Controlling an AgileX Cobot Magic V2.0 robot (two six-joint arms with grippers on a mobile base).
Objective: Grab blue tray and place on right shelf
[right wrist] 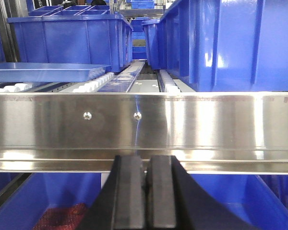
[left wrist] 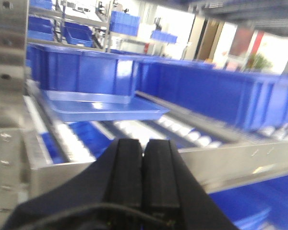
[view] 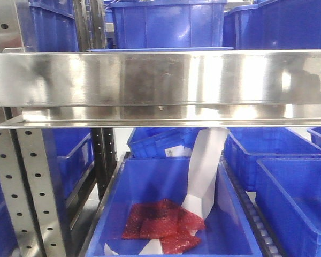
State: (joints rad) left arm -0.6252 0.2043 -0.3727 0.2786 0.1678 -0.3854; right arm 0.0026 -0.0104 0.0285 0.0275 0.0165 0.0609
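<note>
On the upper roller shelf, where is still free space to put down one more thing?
Bare rollers show between the blue tray and the steel front lip. A narrow strip runs between the two bin rows. Farther back it is crowded: deep blue bins stand directly behind the tray and along the right side.

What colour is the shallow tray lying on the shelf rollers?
Light blue, paler than the bins behind it; the tray shows best in the left wrist view.
</note>
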